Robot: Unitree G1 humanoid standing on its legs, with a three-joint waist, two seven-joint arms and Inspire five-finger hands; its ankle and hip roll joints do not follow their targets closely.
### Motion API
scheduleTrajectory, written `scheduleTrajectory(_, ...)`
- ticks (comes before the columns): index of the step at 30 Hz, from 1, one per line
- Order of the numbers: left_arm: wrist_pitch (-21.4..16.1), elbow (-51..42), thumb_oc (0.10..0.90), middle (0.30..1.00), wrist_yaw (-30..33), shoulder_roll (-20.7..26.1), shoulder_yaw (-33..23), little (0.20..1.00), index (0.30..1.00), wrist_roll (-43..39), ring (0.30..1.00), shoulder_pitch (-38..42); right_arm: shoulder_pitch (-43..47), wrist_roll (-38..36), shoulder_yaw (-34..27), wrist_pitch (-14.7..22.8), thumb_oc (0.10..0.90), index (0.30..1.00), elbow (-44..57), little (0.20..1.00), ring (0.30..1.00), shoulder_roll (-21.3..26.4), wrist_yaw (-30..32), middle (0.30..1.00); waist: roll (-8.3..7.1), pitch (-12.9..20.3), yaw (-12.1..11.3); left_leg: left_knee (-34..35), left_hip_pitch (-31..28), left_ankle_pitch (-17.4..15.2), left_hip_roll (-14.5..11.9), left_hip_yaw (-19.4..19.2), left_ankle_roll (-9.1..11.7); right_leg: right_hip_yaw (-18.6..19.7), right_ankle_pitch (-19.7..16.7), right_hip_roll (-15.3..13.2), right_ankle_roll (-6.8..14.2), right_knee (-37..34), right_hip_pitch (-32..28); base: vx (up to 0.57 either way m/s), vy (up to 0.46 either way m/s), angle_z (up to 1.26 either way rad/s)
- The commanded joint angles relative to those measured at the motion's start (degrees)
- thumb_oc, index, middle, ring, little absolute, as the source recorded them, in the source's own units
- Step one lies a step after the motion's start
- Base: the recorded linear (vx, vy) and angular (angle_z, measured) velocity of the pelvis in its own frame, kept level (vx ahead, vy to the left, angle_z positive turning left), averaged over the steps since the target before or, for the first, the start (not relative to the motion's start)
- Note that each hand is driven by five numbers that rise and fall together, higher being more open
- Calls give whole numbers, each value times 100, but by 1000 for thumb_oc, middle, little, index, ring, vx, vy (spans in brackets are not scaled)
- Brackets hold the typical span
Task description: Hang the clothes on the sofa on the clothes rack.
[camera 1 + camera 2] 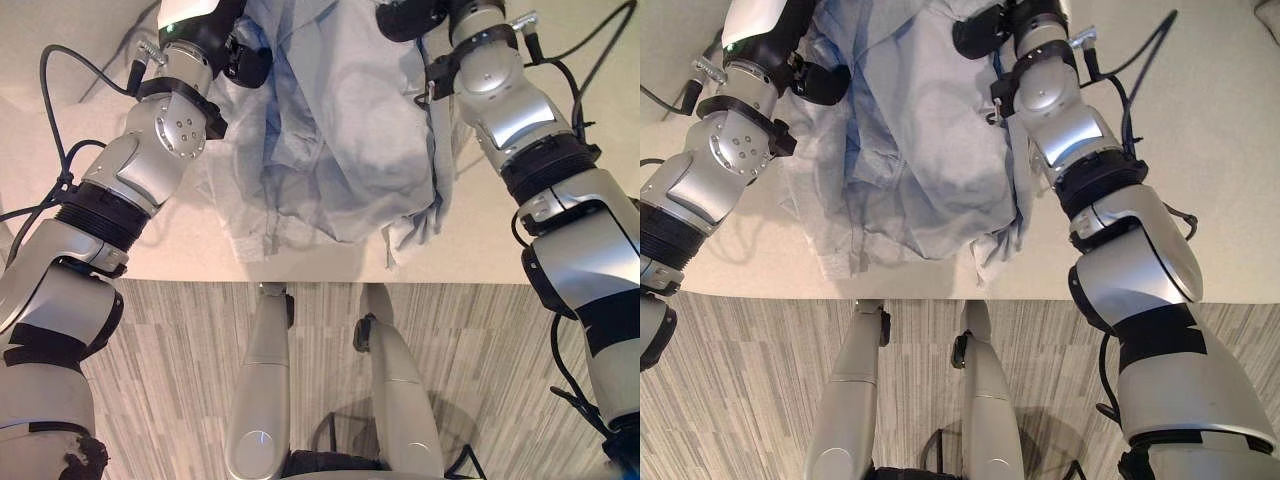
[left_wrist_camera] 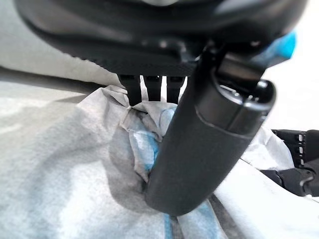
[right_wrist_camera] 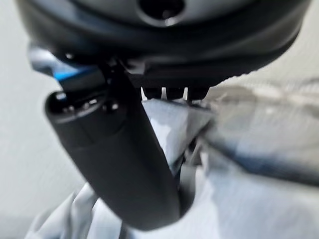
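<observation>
Fingers of both the left hand and right hand are open on the pale blue garment on the sofa.

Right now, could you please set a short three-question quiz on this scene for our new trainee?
1. True or false: the left hand has its thumb and fingers pinched on the pale blue garment.
2. Multiple choice: where does the garment's lower edge lie? A) on the striped floor B) near the front edge of the cream sofa C) on a clothes rack
3. Fill in: the right hand is open on the ____.

Key: 1 false; 2 B; 3 garment.
</observation>
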State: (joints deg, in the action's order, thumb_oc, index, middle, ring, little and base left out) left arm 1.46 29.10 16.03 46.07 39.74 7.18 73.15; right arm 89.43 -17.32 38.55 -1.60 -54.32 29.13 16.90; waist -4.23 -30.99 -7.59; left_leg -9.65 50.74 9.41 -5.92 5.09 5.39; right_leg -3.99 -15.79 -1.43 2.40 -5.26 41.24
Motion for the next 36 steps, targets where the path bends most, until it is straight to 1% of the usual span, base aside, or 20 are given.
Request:
scheduleTrajectory(1,-230,-121,800,900,220,349,87,900,900,53,900,818,652,-163,51,431,800,900,83,900,900,239,79,900,112,119,-232,1465,-1216,-160,-288,529,49,-11,903,-601,-118,26,-538,0,0,0)
scheduleTrajectory(4,-215,-63,800,900,281,456,106,900,900,53,900,774,456,116,253,348,800,900,162,900,900,365,32,900,61,119,-207,1465,-1296,-250,-330,507,79,-9,941,-573,-122,26,-627,12,2,0)
scheduleTrajectory(5,-214,-63,800,900,280,472,105,900,900,54,900,838,516,119,252,342,800,900,169,900,900,388,32,900,47,119,-187,1465,-1189,-184,-302,524,75,-14,898,-597,-117,26,-529,0,0,0)
scheduleTrajectory(6,-205,-27,800,900,304,614,148,900,900,90,900,802,287,279,382,296,800,900,278,900,900,612,-33,900,-35,119,-143,1465,-1244,-227,-311,521,92,2,910,-586,-127,26,-565,0,0,0)
scheduleTrajectory(8,-211,-21,800,900,312,706,196,900,900,115,900,711,79,326,423,291,800,900,247,900,900,720,-88,900,-74,119,-145,1465,-1344,-295,-332,506,95,1,942,-568,-133,26,-656,19,-13,-1)
scheduleTrajectory(9,-210,-6,800,900,316,746,200,900,900,120,900,746,104,349,461,277,800,900,201,900,900,761,-113,900,-104,119,-126,1465,-1241,-238,-307,529,90,1,899,-591,-129,26,-561,0,0,0)
scheduleTrajectory(10,-214,-2,800,900,320,731,202,900,900,118,900,685,47,349,464,283,800,900,192,900,900,737,-115,900,-90,119,-144,1465,-1344,-301,-333,514,93,5,942,-569,-133,26,-656,0,0,0)
scheduleTrajectory(11,-207,12,800,900,322,783,217,900,900,128,900,735,97,371,509,269,800,900,130,900,900,775,-133,900,-111,119,-123,1465,-1246,-243,-311,532,88,3,900,-592,-129,26,-563,0,0,0)
scheduleTrajectory(14,-185,33,800,900,361,947,339,900,900,211,900,638,-10,551,762,227,800,900,-64,900,900,821,-267,900,-151,119,-134,1465,-1316,-343,-334,532,79,0,921,-570,-134,26,-611,11,-3,0)
scheduleTrajectory(19,-157,-32,800,900,390,1040,306,900,900,270,900,516,-48,712,1104,180,800,900,-190,900,900,921,-381,900,-203,119,-110,1465,-1249,-389,-332,547,63,9,911,-555,-140,26,-537,0,0,0)
scheduleTrajectory(23,-152,-64,800,900,378,1102,298,900,900,290,900,494,-220,830,1155,183,800,900,-137,900,900,952,-456,900,-243,119,-73,1465,-1132,-359,-315,544,42,3,868,-566,-132,26,-410,0,0,0)
scheduleTrajectory(24,-160,-119,800,900,372,1100,282,900,900,300,900,330,-465,873,1130,175,800,900,-51,900,900,939,-487,900,-229,119,-121,1465,-1319,-477,-365,513,43,14,935,-516,-143,26,-581,0,0,0)
scheduleTrajectory(25,-157,-172,544,516,350,1146,281,516,516,307,516,317,-588,921,1127,165,800,900,73,900,900,984,-558,900,-250,119,-110,1465,-1268,-464,-349,530,31,-1,918,-525,-140,26,-535,34,-31,-2)
scheduleTrajectory(26,-167,-231,400,300,321,1199,319,300,300,318,300,283,-744,968,1162,161,800,900,208,900,900,1068,-650,900,-263,119,-107,1465,-1255,-474,-347,533,23,-12,910,-525,-145,26,-516,-32,-7,-1)
scheduleTrajectory(27,-164,-236,400,300,317,1217,313,300,300,321,300,358,-670,968,1156,158,800,900,212,900,900,1098,-652,900,-279,119,-82,1465,-1125,-395,-314,552,20,-16,857,-553,-140,26,-395,0,0,0)
scheduleTrajectory(28,-166,-344,400,300,283,1295,374,300,300,348,300,314,-821,1018,1239,162,733,799,352,799,799,1183,-760,799,-295,119,-86,1465,-1133,-413,-318,544,17,-21,848,-547,-146,26,-392,0,0,0)
scheduleTrajectory(29,-161,-386,400,300,257,1361,427,300,300,352,300,292,-932,1046,1279,152,400,300,506,300,300,1306,-826,300,-311,119,-72,1465,-1130,-415,-308,533,16,-39,838,-560,-144,26,-382,0,0,0)
scheduleTrajectory(30,-160,-390,400,300,256,1358,428,300,300,353,300,289,-946,1048,1271,144,400,300,523,300,300,1316,-827,300,-311,119,-76,1465,-1134,-415,-307,533,15,-40,839,-561,-144,26,-385,36,-18,3)
scheduleTrajectory(31,-168,-400,400,300,251,1354,422,300,300,360,300,149,-1133,1039,1231,149,400,300,595,300,300,1332,-826,300,-300,119,-108,1465,-1316,-522,-352,495,21,-25,901,-522,-151,26,-545,30,-12,2)
scheduleTrajectory(36,-157,-455,400,300,246,1536,280,300,300,388,300,-56,-1589,974,844,174,400,300,1164,300,300,1730,-777,300,-327,119,-51,1465,-1394,-554,-335,480,9,-18,882,-534,-137,26,-600,6,-3,0)
